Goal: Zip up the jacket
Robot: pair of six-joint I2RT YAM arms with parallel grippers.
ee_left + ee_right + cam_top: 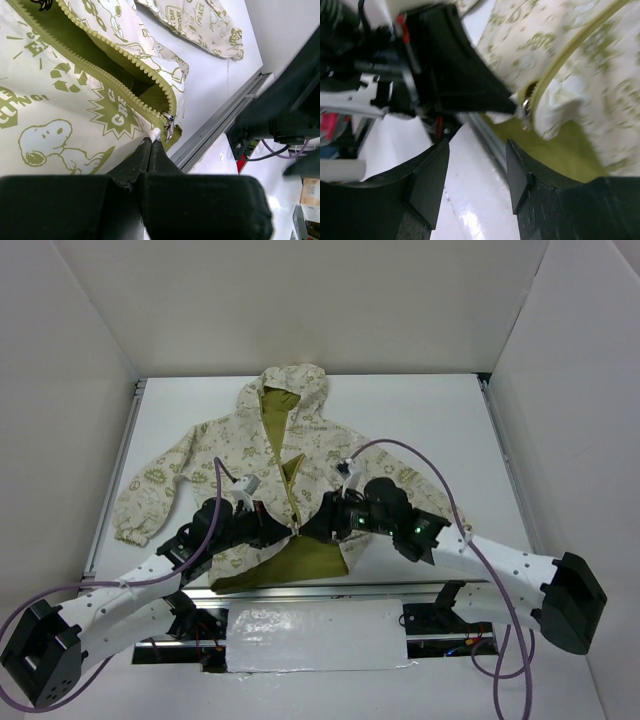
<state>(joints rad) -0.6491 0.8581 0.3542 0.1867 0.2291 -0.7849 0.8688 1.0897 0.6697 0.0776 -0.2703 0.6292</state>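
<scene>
Jaws — my left pair [152,142] pinches the jacket [65,100] hem just beside the zipper pull [169,125]; my right pair [477,145] spread, empty, near the same corner.

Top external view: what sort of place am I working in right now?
Probably a robotics lab test cell, not a home: plain white panels box in a white table, an aluminium rail runs along its edge, and purple cables trail loose. The jacket lies spread on it.

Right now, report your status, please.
Left gripper jaws shut on jacket hem. Right gripper jaws open, near zipper pull. Zipper open, nothing on it.
</scene>
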